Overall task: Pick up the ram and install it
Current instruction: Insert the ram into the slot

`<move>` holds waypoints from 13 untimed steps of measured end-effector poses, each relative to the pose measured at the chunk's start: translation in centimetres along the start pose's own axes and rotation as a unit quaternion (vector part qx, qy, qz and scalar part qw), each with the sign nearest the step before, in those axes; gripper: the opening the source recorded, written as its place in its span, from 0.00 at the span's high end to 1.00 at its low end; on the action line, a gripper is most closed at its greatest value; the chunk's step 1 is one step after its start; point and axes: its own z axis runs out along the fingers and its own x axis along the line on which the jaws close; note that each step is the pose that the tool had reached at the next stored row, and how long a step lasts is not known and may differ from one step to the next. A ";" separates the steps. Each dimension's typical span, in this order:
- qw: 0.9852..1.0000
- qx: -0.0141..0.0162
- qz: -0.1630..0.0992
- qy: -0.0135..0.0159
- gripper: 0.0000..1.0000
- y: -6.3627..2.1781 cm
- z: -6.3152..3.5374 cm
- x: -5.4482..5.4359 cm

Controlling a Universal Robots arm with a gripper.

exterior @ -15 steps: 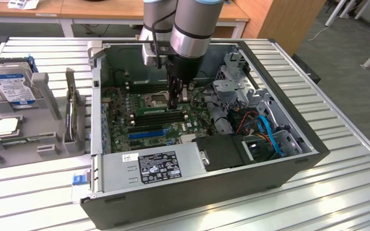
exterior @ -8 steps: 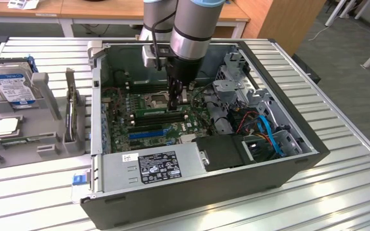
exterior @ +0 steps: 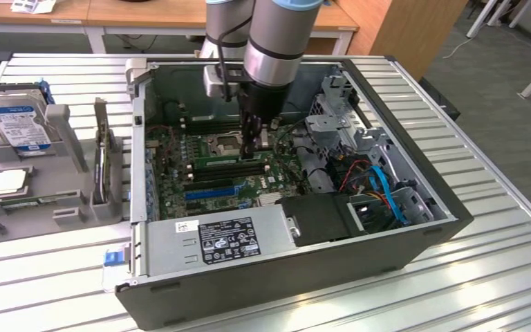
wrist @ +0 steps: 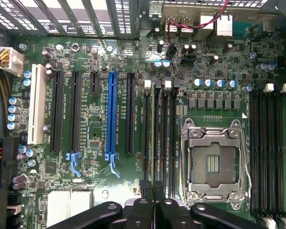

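Observation:
The ram (exterior: 231, 163) is a thin green stick standing on edge in a memory slot on the motherboard, inside the open computer case (exterior: 413, 207). In the wrist view the ram (wrist: 158, 133) shows edge-on as a narrow strip among the black slots beside the CPU socket (wrist: 213, 164). My gripper (exterior: 252, 147) reaches straight down from the arm into the case, toward the end of the stick on the exterior view's right. Its black fingertips (wrist: 147, 193) are pressed together over the stick's top edge, so my gripper (wrist: 153, 192) is shut on the ram.
A grey parts holder (exterior: 25, 204) on the exterior view's left carries a hard drive (exterior: 16, 117) and a square CPU chip (exterior: 7, 181). The power supply (exterior: 224, 238), drive cage and blue cables (exterior: 390, 194) crowd the case. A blue expansion slot (wrist: 112, 114) lies beside the memory slots.

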 end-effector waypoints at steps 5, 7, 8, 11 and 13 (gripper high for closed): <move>1.000 0.000 0.000 0.000 0.88 0.09 0.01 0.0; 1.000 0.000 0.000 0.000 0.88 0.10 0.05 0.0; 1.000 0.000 0.000 0.000 0.88 0.09 0.11 0.0; 1.000 0.000 0.000 0.000 0.88 0.08 0.30 0.0; 1.000 0.000 0.000 0.000 0.88 0.07 0.42 0.0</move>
